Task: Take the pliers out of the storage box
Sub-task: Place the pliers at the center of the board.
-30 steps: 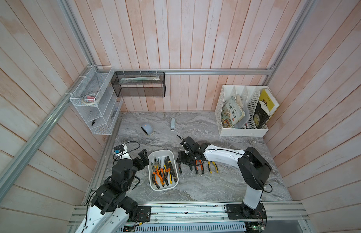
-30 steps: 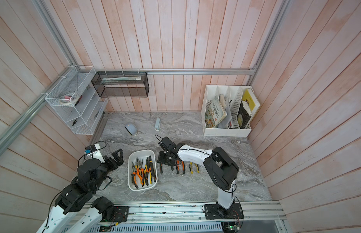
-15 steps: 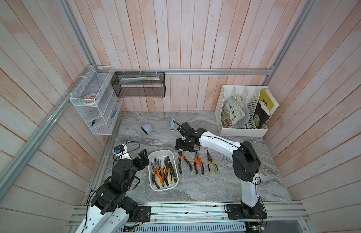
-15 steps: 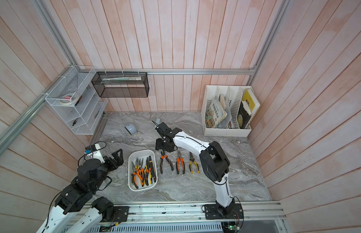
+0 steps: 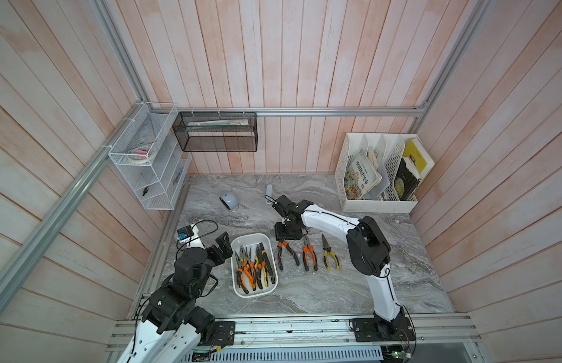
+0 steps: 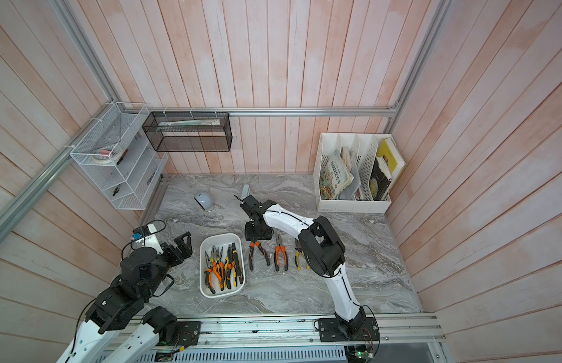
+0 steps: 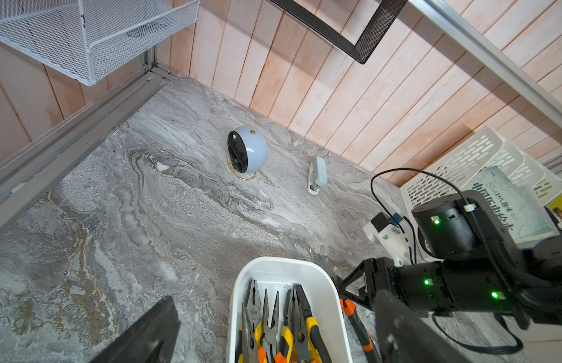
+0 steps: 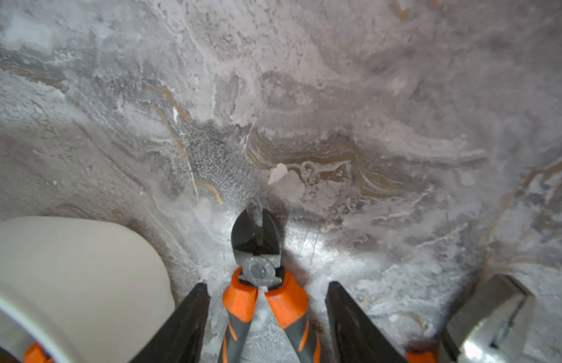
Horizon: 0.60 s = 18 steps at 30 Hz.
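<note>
The white storage box (image 5: 250, 238) (image 6: 220, 236) (image 7: 333, 301) lies at the front left of the marble table with several pliers (image 5: 254, 267) (image 7: 283, 323) in it. Three more pliers lie in a row on the table to its right: orange-handled (image 5: 286, 255) (image 8: 257, 251), orange-handled (image 5: 308, 256) and yellow-handled (image 5: 330, 257). My right gripper (image 5: 287, 234) (image 8: 267, 285) hangs over the head of the pliers nearest the box. It is open, and its fingers (image 8: 191, 317) stand clear on either side of the handles. My left gripper (image 5: 223, 245) (image 7: 275, 298) is open and empty, left of the box.
A blue-grey round clock (image 5: 228, 200) and a small stapler (image 5: 269, 190) sit toward the back of the table. A white file rack (image 5: 380, 176) with books fills the back right corner. A white wire shelf (image 5: 147, 163) and a black mesh basket (image 5: 215, 132) hang on the walls.
My right gripper has drawn back toward the rear, so all three pliers on the table now show. The left arm has not moved.
</note>
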Each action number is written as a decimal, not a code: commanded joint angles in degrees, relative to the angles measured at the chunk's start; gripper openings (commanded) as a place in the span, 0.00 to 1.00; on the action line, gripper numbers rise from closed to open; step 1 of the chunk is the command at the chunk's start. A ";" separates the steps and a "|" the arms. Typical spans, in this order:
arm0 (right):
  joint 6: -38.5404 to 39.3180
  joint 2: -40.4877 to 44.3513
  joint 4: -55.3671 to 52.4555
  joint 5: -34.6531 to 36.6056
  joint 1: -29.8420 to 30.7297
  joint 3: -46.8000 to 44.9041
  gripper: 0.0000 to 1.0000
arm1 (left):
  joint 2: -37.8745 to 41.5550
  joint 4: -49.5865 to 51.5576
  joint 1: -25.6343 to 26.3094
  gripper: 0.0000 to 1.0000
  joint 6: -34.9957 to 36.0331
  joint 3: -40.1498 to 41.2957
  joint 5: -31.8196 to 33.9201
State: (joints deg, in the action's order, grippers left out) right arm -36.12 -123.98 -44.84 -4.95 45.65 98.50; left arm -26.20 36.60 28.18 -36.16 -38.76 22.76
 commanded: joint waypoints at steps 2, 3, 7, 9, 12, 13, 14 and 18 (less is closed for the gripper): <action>0.79 -2.46 -0.66 0.01 -0.35 1.47 0.60 | -0.24 -0.55 0.20 1.00 0.93 0.28 -0.30; 0.86 -2.64 -0.58 -0.10 -0.30 1.67 0.60 | -0.25 -0.56 0.21 1.00 0.96 0.35 -0.37; 1.15 -4.12 -1.24 -0.15 -0.31 3.29 0.58 | -0.31 -0.57 0.20 1.00 1.01 0.31 -0.34; 1.27 -4.77 -1.91 -0.06 -0.29 4.07 0.58 | -0.41 -0.66 0.21 1.00 1.01 0.31 -0.40; 1.30 -5.77 -2.53 -0.06 -0.18 5.14 0.56 | -0.50 -0.70 0.20 1.00 1.01 0.32 -0.42; 1.31 -5.97 -2.77 0.07 -0.20 5.39 0.56 | -0.53 -0.65 0.19 1.00 1.01 0.35 -0.45; 1.31 -6.21 -2.92 0.20 -0.21 5.76 0.55 | -0.60 -0.71 0.17 1.00 1.01 0.29 -0.45; 1.65 -7.12 -4.41 1.24 -0.14 7.40 0.51 | -0.68 -0.71 0.16 1.00 1.07 0.35 -0.49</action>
State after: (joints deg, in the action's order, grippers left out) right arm -35.22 -129.21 -46.33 -4.93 45.65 104.03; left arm -26.68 36.60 28.18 -36.16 -38.76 22.74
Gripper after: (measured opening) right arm 0.515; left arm 0.998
